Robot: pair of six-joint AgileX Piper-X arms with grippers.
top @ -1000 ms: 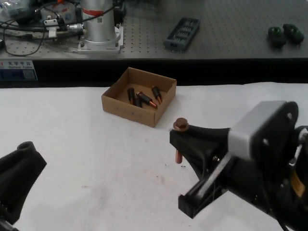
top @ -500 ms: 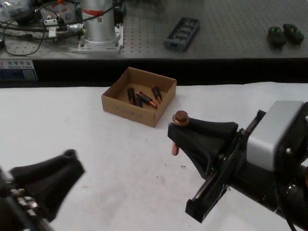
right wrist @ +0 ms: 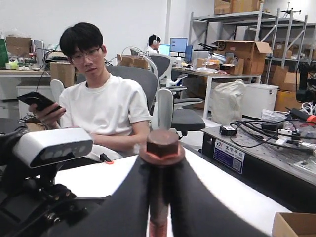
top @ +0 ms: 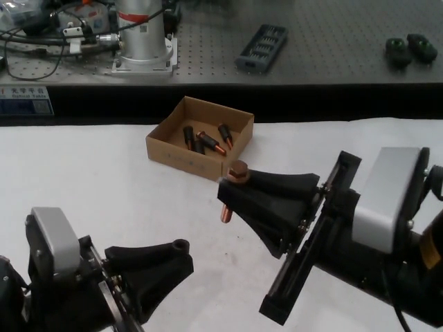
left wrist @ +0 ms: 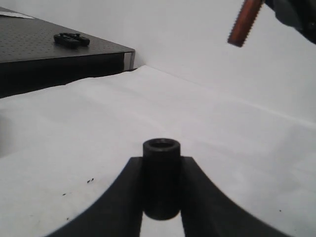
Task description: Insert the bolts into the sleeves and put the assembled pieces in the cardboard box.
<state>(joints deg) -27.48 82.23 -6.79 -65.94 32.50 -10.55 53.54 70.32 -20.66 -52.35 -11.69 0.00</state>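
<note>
A white sheet (top: 124, 180) covers the near surface; beyond it runs a dark perforated bench (top: 325, 55). The right wrist view looks out into an office of shelving (right wrist: 247, 29), desks and swivel chairs (right wrist: 168, 106). The right gripper (right wrist: 160, 170) is clamped on a copper bolt (right wrist: 162, 143), head up and thread hanging below its fingertips. The cardboard box (top: 181, 160) sits just beyond that tip, with several assembled pieces (top: 208, 142) lying inside. The left gripper (left wrist: 161, 163) is lower and nearer the camera, closed around a black sleeve (left wrist: 161, 182) that stands upright with its bore facing up. The bolt hangs above and to one side of it, well apart. A blue label (top: 25, 100) on the bench's front edge carries print too small to make out.
</note>
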